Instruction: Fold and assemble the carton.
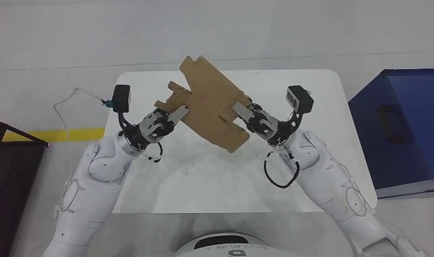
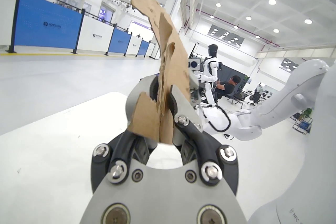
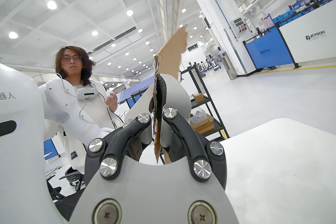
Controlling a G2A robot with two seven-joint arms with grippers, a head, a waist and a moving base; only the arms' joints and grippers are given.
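Over white table [image 1: 203, 175] — left pincer [image 1: 178, 114] and right pincer [image 1: 239, 110] clamp the carton [image 1: 210, 101].

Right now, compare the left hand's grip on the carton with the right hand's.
The left hand pinches the carton at a notched flap end; the right hand pinches the opposite, straighter side. The left hand holds overlapping layers, the right hand a thin edge. Both are shut on it.

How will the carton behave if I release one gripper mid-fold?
Likely light and fairly stiff: the carton spans flat between the left gripper and right gripper, off the table. Its creased flaps would probably hinge and sag.
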